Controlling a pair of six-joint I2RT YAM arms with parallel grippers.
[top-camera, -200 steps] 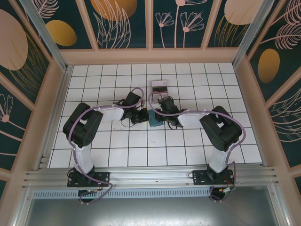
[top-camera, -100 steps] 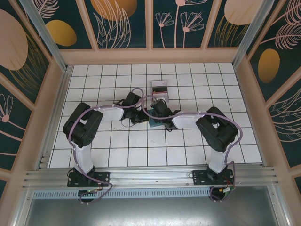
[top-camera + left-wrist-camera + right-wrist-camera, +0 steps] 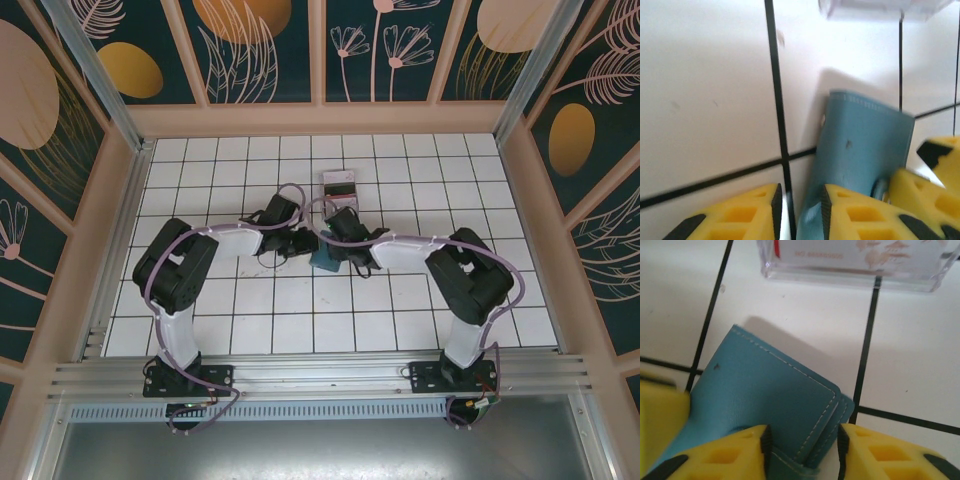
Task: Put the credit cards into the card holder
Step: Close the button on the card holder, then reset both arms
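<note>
Now, taking it point by point:

Card holder at my left gripper: the teal card holder [image 3: 865, 145] lies folded flat on the white tiles [image 3: 250, 300], and one edge of it runs up between the fingers of my left gripper [image 3: 801, 212].
Left gripper: narrowly parted. One pad is close against the holder, and a sliver of tile shows between it and the other, so there is no pinch.
Card holder at my right gripper: the holder's stitched corner sits between the fingers of my right gripper [image 3: 802, 452].
Right gripper: parted wider and not clamped, with bare tile between the holder and one pad.
Credit cards [image 3: 840, 252]: inside the clear tray [image 3: 850, 271], just beyond the holder's far edge and apart from it.
Count: one card holder, one tray and two grippers. The cards are stacked, so I cannot tell how many there are.
Top view: both my arms meet at the holder from either side.
Left wrist view: my right gripper's yellow fingers are at the holder's other side, and the tray is a blur.
Right wrist view: a pale printed card face and a red strip show in the tray.
</note>
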